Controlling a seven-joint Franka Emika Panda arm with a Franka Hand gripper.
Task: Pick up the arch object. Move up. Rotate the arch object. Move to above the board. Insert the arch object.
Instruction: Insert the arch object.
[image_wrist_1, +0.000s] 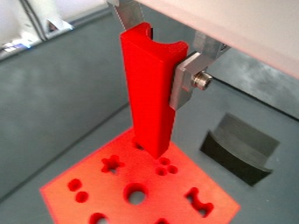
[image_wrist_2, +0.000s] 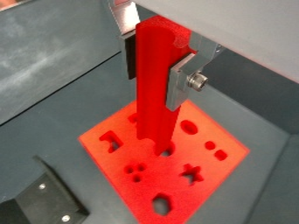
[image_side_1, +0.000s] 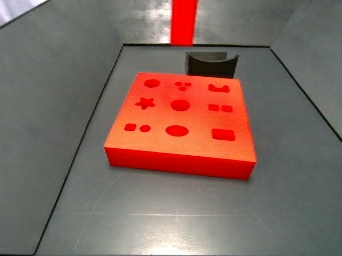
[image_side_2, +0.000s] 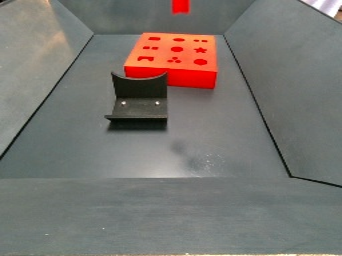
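The arch object (image_wrist_1: 149, 96) is a tall bright red bar with a curved notch in its upper end. It hangs upright in both wrist views, and my gripper (image_wrist_1: 155, 70) is shut on it, a silver finger (image_wrist_1: 184, 86) pressed to its side. In a wrist view the gripper (image_wrist_2: 156, 74) clamps the bar (image_wrist_2: 155, 96) between a dark pad and a silver finger (image_wrist_2: 179, 87). The board (image_wrist_1: 82, 175), a red-orange slab with shaped holes, lies below the bar's lower end (image_wrist_2: 222, 157). In both side views only the bar's lower part (image_side_1: 185, 20) (image_side_2: 181, 6) shows, well above the board (image_side_1: 181, 150) (image_side_2: 171, 70); the gripper is out of frame there.
The dark fixture (image_side_1: 211, 64) stands on the floor just beside the board (image_side_2: 138, 98), and also shows in both wrist views (image_wrist_1: 239, 144) (image_wrist_2: 47, 201). Sloping grey walls (image_side_1: 67, 110) enclose the grey floor (image_side_2: 174, 150).
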